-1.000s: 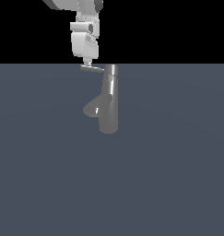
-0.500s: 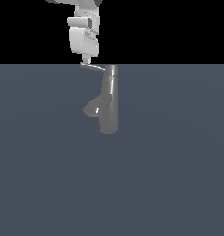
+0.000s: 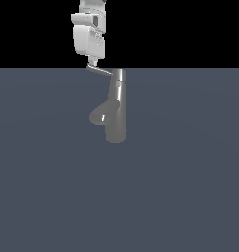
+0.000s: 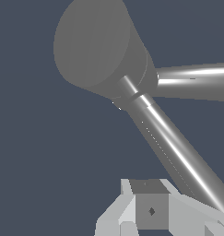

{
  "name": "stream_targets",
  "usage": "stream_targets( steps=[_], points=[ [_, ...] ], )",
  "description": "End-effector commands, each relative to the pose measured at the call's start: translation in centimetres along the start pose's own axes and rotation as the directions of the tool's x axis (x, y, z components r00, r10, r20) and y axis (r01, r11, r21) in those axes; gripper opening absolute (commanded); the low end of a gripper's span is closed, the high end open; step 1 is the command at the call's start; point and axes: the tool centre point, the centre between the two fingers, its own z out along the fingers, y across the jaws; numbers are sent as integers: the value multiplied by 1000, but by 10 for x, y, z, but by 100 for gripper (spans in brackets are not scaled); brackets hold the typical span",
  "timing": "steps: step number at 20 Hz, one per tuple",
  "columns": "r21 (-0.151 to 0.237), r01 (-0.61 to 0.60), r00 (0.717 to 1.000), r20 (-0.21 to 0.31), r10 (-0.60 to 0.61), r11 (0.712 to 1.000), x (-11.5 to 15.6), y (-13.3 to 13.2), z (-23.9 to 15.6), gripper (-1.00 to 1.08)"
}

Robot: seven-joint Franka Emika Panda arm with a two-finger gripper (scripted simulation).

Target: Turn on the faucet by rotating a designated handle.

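Faucet (image 3: 116,110) stands upright mid-surface; its handle (image 3: 99,71) juts from the top cap toward the exterior view's left. Your gripper (image 3: 93,62) sits at the handle's outer end; contact looks likely, jaws' spread cannot be told. Push sideways near the tip, sweeping level around the column. Floor (image 3: 190,187) plain slate, backdrop black.

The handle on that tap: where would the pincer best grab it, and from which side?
Probably near the free tip of the handle, farthest from the faucet column for leverage. Coming from above suits it: the thin rod juts sideways, and the pincer hangs right over that tip.
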Motion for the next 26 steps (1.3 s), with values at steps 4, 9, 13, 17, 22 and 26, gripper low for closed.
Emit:
stream_targets(
  steps=[4, 9, 13, 17, 22, 26],
  points=[
    [-6, -1, 1000, -2, 1, 1000, 10, 12, -4, -100],
    [-10, 2, 1000, -2, -2, 1000, 17, 23, -7, -100],
    [-13, 4, 1000, -2, -4, 1000, 23, 32, -9, -100],
    [-16, 6, 1000, -2, -6, 1000, 29, 41, -12, -100],
    [-20, 9, 1000, -2, -9, 1000, 36, 52, -16, -100],
    [-23, 11, 1000, -2, -12, 1000, 43, 62, -19, -100]
  ],
)
